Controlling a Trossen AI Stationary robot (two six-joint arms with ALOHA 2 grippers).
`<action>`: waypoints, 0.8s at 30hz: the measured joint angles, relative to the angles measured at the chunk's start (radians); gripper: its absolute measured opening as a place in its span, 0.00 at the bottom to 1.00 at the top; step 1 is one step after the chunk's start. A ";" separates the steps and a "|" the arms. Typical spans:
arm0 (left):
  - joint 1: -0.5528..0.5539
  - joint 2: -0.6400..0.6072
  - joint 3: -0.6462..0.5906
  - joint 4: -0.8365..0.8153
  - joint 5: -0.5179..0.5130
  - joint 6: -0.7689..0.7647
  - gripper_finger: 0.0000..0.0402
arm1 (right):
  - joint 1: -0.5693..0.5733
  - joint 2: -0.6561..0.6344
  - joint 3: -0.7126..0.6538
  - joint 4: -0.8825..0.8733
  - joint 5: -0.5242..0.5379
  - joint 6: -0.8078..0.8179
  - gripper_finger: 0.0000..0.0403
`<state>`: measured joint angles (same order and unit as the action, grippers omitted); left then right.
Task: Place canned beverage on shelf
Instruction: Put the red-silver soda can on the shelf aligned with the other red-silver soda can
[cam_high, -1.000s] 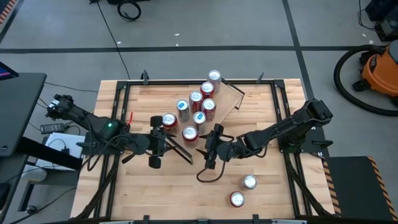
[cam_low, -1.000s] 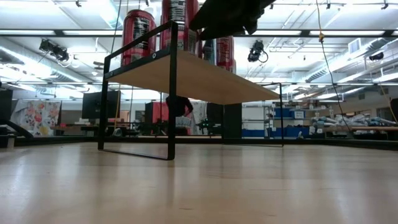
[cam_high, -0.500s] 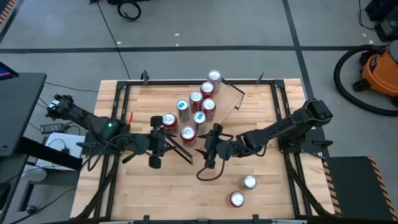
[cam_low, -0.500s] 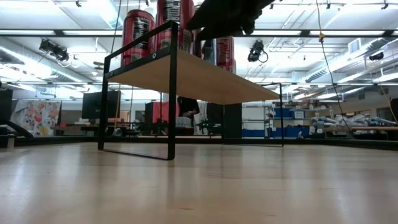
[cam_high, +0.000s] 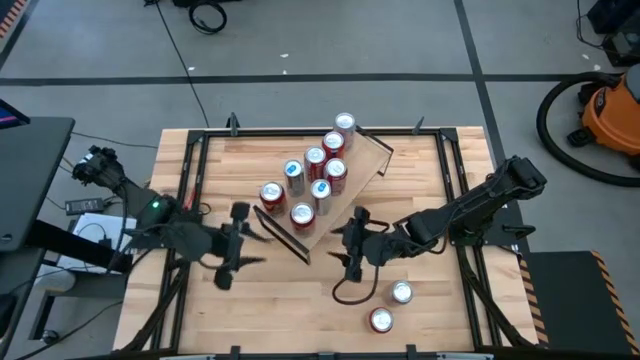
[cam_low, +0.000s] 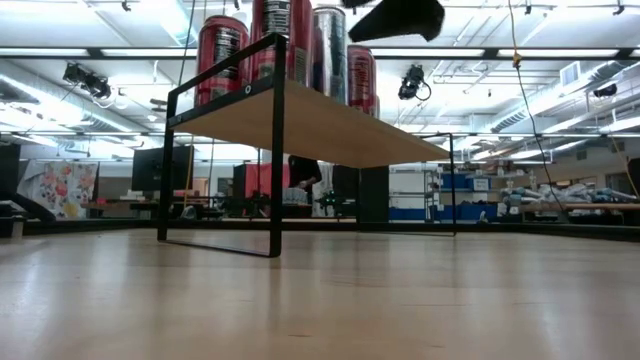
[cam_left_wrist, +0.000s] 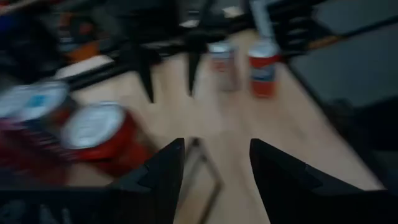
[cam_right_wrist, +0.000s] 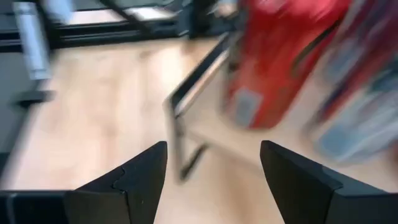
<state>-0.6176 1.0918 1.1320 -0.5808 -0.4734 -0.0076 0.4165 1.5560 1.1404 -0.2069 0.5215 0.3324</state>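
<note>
The shelf (cam_high: 365, 160), a light-wood plank with black end frames, stands slantwise on the table on those frames (cam_low: 275, 245). Several red cans (cam_high: 303, 213) stand upright on it, and they also show in the low view (cam_low: 222, 55). Two more cans (cam_high: 401, 292) stand on the tabletop near the front right. My left gripper (cam_high: 255, 242) is open and empty, left of the shelf's near end (cam_left_wrist: 214, 146). My right gripper (cam_high: 338, 243) is open and empty, right of that end (cam_right_wrist: 211, 149), facing a red can (cam_right_wrist: 280, 62) on the shelf.
Black rails (cam_high: 200, 180) run along the tabletop's edges. A cable loop (cam_high: 350, 290) lies under the right arm. An orange vacuum (cam_high: 610, 110) stands on the floor beyond the table's right side. Bare tabletop (cam_high: 280, 310) lies toward the near edge.
Both grippers have drawn back from the shelf's near end. My left gripper has gone toward the table's left and near edges. My right gripper has gone toward the right and near edges. In the low view, a gripper has risen off the cans. The cans stay upright.
</note>
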 joint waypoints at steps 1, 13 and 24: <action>-0.014 0.003 0.000 0.001 0.030 -0.009 0.48 | 0.001 -0.004 0.000 -0.012 -0.043 0.040 0.66; -0.129 0.134 -0.029 0.031 0.073 -0.026 0.48 | 0.088 0.127 0.363 -0.642 -0.151 0.319 0.66; -0.162 0.198 -0.029 0.029 0.021 -0.043 0.48 | 0.135 0.160 0.425 -0.825 -0.391 0.455 0.73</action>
<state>-0.7793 1.2896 1.1033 -0.5520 -0.4520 -0.0504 0.5513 1.7161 1.5650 -1.0314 0.1306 0.7876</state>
